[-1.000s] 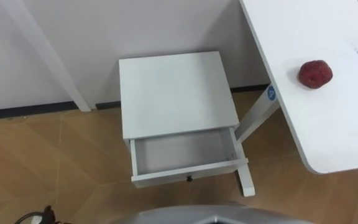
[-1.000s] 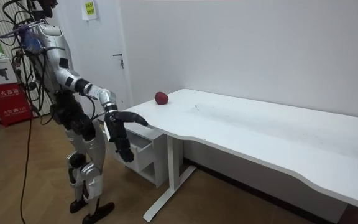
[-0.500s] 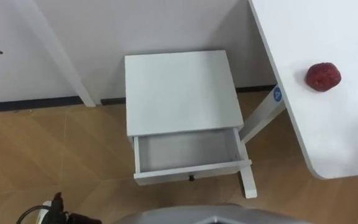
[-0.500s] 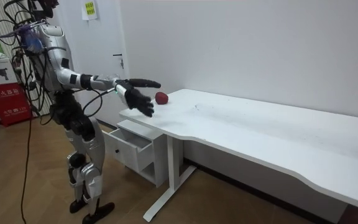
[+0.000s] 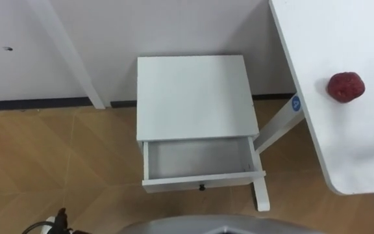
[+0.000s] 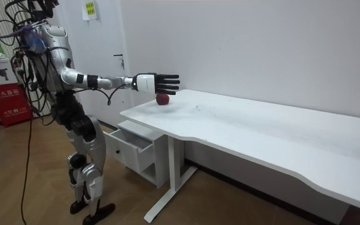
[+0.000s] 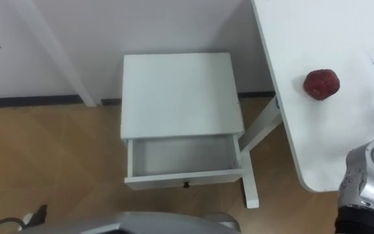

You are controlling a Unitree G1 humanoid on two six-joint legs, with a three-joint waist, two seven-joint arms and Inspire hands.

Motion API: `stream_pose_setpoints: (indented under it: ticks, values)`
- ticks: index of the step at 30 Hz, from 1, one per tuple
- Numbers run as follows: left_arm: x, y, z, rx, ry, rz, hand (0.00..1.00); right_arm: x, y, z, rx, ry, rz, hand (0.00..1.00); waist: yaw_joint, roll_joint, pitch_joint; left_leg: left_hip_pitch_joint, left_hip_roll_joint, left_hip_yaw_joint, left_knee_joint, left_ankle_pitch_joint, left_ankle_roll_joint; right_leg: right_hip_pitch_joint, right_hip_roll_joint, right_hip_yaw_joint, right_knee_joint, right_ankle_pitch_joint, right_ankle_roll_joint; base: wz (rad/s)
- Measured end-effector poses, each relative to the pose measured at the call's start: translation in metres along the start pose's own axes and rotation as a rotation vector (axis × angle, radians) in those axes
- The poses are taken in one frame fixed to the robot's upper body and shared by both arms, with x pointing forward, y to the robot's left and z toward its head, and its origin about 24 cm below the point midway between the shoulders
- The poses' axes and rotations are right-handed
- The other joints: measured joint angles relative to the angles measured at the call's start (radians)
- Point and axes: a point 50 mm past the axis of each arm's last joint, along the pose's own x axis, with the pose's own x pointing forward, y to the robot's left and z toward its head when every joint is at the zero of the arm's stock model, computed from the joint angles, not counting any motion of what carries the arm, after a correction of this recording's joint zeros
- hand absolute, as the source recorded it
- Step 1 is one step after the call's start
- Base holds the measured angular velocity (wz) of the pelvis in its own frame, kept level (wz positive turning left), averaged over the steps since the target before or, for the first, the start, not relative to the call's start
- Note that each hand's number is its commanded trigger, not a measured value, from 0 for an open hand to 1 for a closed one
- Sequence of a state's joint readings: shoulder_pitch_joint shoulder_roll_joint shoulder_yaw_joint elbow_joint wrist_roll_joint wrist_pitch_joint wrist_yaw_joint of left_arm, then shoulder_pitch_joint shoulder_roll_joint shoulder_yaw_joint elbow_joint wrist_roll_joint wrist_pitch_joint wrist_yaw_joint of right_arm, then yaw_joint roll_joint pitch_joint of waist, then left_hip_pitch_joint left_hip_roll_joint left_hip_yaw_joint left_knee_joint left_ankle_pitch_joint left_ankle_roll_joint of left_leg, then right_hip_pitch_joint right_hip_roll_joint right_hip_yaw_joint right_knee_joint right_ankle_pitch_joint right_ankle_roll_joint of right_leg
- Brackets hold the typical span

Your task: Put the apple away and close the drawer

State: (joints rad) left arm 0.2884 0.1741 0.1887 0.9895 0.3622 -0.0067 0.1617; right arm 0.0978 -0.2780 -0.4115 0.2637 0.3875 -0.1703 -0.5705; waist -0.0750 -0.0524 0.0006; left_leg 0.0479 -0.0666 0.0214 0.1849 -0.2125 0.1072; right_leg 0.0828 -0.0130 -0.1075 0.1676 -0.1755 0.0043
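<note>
- The counter [image 5: 349, 143] is cut off by the top and right edges of both eye views.
- My right hand [image 6: 159, 82] is over the apple [image 6: 162, 99] in the room view; contact between them cannot be determined.
- The drawer [image 5: 197, 158] front panel hides its own inner face.
- The drawer knob [image 5: 202, 187] is too small to detail.

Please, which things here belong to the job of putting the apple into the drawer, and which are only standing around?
For the job:
- apple on the white table
- drawer, open, in the small cabinet
- right hand, open, near the apple

Just around:
- red box on the floor
- sign on the wall
</note>
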Motion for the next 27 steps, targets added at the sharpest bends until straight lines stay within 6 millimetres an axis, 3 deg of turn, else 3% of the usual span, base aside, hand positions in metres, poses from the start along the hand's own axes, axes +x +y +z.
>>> stream_pose_setpoints:
  ticks: [5, 11, 19, 27]
  values:
    - [0.000, -0.002, 0.001, 0.007, -0.005, -0.024, 0.00, -0.006, 0.016, -0.008, -0.030, 0.043, 0.184, 0.00, 0.000, -0.002, 0.0016, 0.004, 0.000, -0.001, 0.000, 0.000, 0.000, 0.005, 0.000, -0.003, 0.000, 0.000, 0.000, 0.00]
    - [0.000, -0.002, -0.001, 0.009, 0.001, -0.029, 0.00, -0.009, 0.024, -0.010, -0.046, 0.055, 0.287, 0.00, 0.004, -0.005, 0.0029, 0.000, -0.001, -0.003, 0.003, 0.000, 0.000, 0.005, -0.001, -0.008, 0.000, 0.000, 0.000, 0.03]
    - [0.000, -0.001, -0.001, 0.010, -0.002, -0.027, 0.00, -0.005, 0.026, -0.003, -0.108, 0.014, 0.393, 0.00, 0.014, -0.005, 0.0035, 0.000, -0.001, -0.001, 0.006, 0.000, 0.000, 0.006, -0.003, -0.009, 0.000, 0.000, 0.000, 0.00]
    - [0.000, 0.000, -0.001, 0.010, -0.002, -0.028, 0.00, -0.003, 0.026, -0.008, -0.209, 0.007, 0.468, 0.00, 0.028, -0.017, 0.0100, -0.002, 0.000, -0.001, 0.011, -0.001, 0.000, 0.004, -0.002, -0.011, 0.002, 0.000, 0.000, 0.00]
